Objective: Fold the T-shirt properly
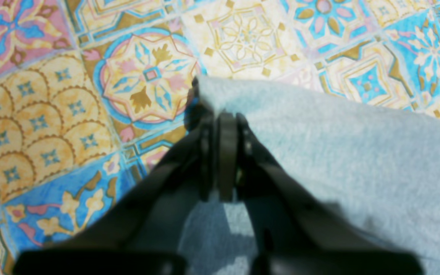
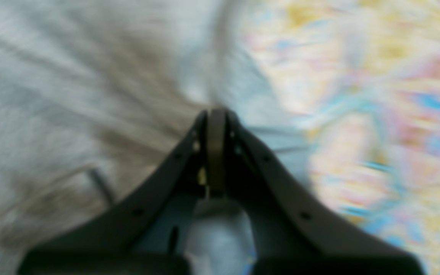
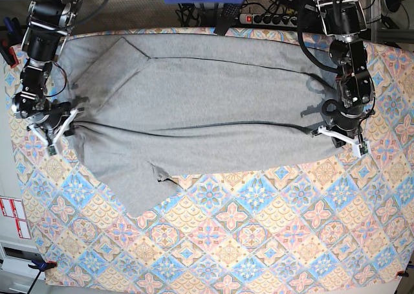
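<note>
Left pincer [image 1: 220, 118] and right pincer [image 2: 216, 114] (both closed) clamp T-shirt [image 3: 207, 113] edges.

right wrist view: motion-blurred, patterned tablecloth [image 2: 376, 133] unreadable | T-shirt [image 3: 213, 106]: any lettering hidden

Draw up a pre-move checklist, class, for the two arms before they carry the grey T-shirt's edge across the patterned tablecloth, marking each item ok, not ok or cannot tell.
1. Left gripper shut on the T-shirt corner: ok.
2. Right gripper shut on cloth: ok, jaws closed with fabric bunched at the tips, though that view is blurred.
3. Both grips at opposite ends of the same fold line: ok in the base view.
4. Shirt lying flat: not ok, one sleeve sticks out toward the tablecloth.
5. Lettering side up or down: cannot tell.
</note>
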Controlling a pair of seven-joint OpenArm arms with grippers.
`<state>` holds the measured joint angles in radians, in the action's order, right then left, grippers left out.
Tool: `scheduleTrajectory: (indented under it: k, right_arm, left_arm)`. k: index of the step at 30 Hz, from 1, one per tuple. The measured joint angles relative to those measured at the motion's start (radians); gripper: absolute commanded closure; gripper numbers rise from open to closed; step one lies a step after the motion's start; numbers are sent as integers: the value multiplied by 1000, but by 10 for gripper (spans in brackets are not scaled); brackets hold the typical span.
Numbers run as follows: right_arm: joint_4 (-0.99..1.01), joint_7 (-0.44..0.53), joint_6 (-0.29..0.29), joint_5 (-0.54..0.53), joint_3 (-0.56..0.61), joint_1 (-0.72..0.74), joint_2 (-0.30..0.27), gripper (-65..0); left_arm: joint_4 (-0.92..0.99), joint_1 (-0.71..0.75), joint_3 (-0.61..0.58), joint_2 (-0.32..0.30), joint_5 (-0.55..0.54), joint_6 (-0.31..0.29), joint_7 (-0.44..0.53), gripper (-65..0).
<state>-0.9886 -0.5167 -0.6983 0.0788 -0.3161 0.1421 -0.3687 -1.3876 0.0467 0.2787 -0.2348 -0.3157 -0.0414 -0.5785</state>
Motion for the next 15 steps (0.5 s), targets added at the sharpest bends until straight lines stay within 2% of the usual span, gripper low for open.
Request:
scheduleTrajectory:
  k: [2, 4, 10, 12, 15]
  right_arm:
    - [-11, 1, 2, -7, -27, 11, 0, -25]
    - [-12, 4, 2, -8, -54, 17, 0, -73]
    - [0, -21, 0, 7, -71, 84, 3, -281]
    - [-2, 4, 0, -9, -69, 128, 2, -322]
    - [10, 23, 0, -26, -60, 143, -2, -343]
  left_arm:
    - [0, 0, 0, 0, 0, 2, 1, 0]
    - [0, -1, -1, 2, 0, 0, 3, 0]
    - [0, 0, -2, 2, 0, 0, 3, 0]
    - [0, 0, -3, 3, 0, 0, 0, 0]
    - [0, -2, -2, 2, 0, 2, 0, 0]
